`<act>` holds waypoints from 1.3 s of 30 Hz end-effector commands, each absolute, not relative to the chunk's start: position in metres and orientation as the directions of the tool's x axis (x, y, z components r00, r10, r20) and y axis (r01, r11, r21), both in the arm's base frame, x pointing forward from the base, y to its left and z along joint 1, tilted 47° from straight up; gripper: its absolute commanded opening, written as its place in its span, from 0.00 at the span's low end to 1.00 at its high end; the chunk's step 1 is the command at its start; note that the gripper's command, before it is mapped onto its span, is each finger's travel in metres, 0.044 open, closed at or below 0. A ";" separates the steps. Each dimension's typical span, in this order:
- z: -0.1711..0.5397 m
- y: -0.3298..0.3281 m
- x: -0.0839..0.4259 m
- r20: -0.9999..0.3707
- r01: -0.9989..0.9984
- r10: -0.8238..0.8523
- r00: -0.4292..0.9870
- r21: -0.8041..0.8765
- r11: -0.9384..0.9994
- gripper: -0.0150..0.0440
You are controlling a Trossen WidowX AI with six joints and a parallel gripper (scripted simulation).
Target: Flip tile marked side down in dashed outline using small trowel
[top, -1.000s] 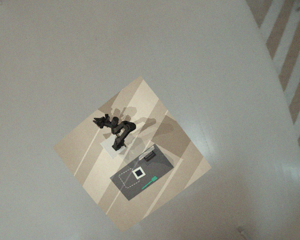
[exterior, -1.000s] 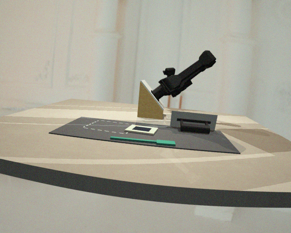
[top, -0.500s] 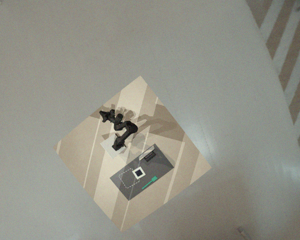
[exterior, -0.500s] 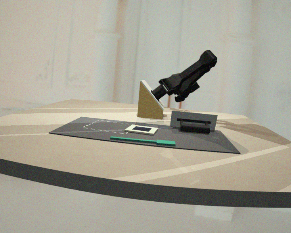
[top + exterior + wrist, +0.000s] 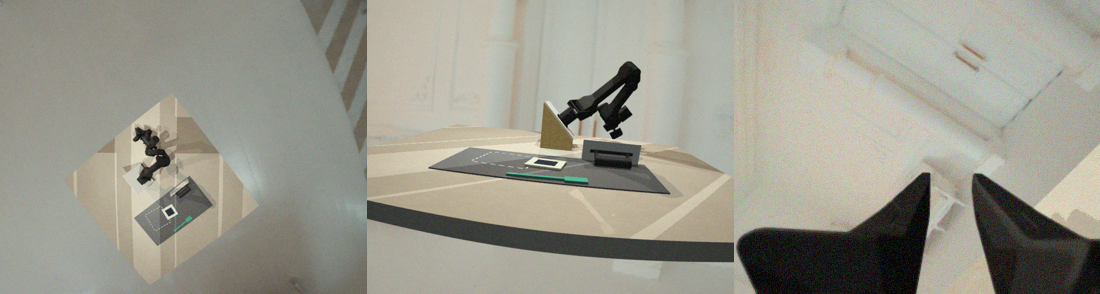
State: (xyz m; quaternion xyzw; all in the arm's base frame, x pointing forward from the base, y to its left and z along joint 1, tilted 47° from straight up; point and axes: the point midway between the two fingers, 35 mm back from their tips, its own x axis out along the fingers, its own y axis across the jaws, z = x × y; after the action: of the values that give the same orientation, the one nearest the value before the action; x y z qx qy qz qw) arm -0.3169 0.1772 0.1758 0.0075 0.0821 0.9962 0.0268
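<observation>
The tile [image 5: 174, 209] [image 5: 529, 164], pale with a dark square mark facing up, lies flat on the grey mat [image 5: 199, 203] [image 5: 455, 163]. Its edge is at one side of the dashed outline [image 5: 155, 230] [image 5: 472, 160]; most of it is outside. The green trowel [image 5: 189, 218] [image 5: 576, 180] lies flat near the mat's long edge, beside the tile and apart from it. My gripper [image 5: 951, 181] [image 5: 136, 134] is partly open, with a narrow gap and nothing between the fingers. It is off the mat, on the far side of the arm's base from the tile and trowel.
A grey upright panel [image 5: 587, 148] with a slot stands on the mat, near its edge on the arm's side. A black block [image 5: 183, 191] [image 5: 612, 162] is in front of it. The arm rises from a wedge-shaped base [image 5: 553, 137] behind the mat.
</observation>
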 end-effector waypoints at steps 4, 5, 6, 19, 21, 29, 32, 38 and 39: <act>0.204 0.228 -0.297 0.051 -0.229 0.229 -0.972 0.021 -0.973 0.42; 0.208 0.235 -0.294 0.056 -0.253 0.253 -0.966 0.002 -0.967 0.42; 0.212 0.242 -0.290 0.062 -0.278 0.276 -0.959 -0.016 -0.960 0.42; 0.254 0.310 -0.235 0.120 -0.542 0.529 -0.840 -0.205 -0.815 0.42; 0.261 0.322 -0.225 0.124 -0.581 0.568 -0.813 -0.230 -0.781 0.42; 0.292 0.373 -0.166 0.123 -0.720 0.727 -0.675 -0.328 -0.612 0.42; 0.306 0.392 -0.134 0.113 -0.763 0.788 -0.606 -0.364 -0.534 0.42; 0.335 0.417 -0.063 0.090 -0.820 0.887 -0.453 -0.433 -0.375 0.42; 0.340 0.419 -0.051 0.084 -0.826 0.901 -0.426 -0.443 -0.349 0.42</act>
State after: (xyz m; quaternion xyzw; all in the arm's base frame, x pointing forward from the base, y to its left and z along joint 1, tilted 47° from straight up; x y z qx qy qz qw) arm -0.0930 0.4082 0.3228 -0.0611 -0.2042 0.8494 0.4828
